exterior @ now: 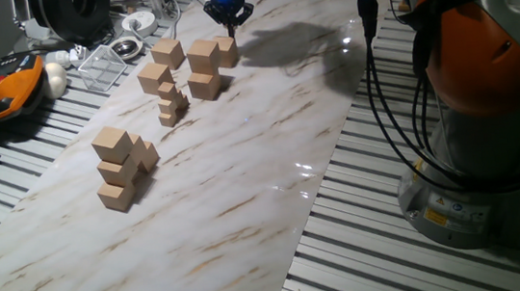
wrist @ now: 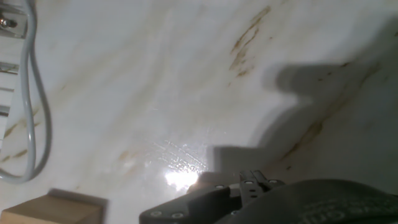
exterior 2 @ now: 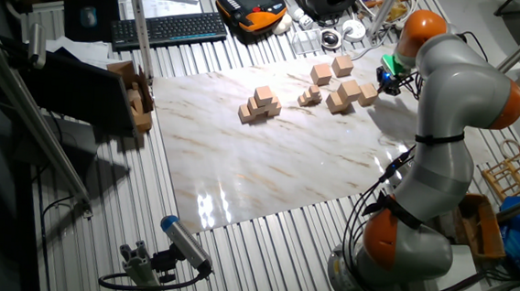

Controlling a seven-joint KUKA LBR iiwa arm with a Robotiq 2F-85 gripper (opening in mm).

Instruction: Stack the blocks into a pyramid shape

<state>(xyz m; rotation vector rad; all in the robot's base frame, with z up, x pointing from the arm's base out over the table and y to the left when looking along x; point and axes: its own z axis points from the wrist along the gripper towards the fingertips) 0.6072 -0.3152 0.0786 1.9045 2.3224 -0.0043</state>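
Nearest you on the marble sheet (exterior: 246, 195), a three-high pile of blocks (exterior: 119, 168) sits near the left edge, with open slab to its right. Farther back there's a looser cluster (exterior: 184, 71). Beyond it the gripper (exterior: 229, 15) hovers just above the far edge; it's clenched.

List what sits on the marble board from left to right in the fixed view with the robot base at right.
Stepped pile of tan cubes → heap of much smaller tan cubes → block stacked on another → gripper hanging above the block at the board's far edge.
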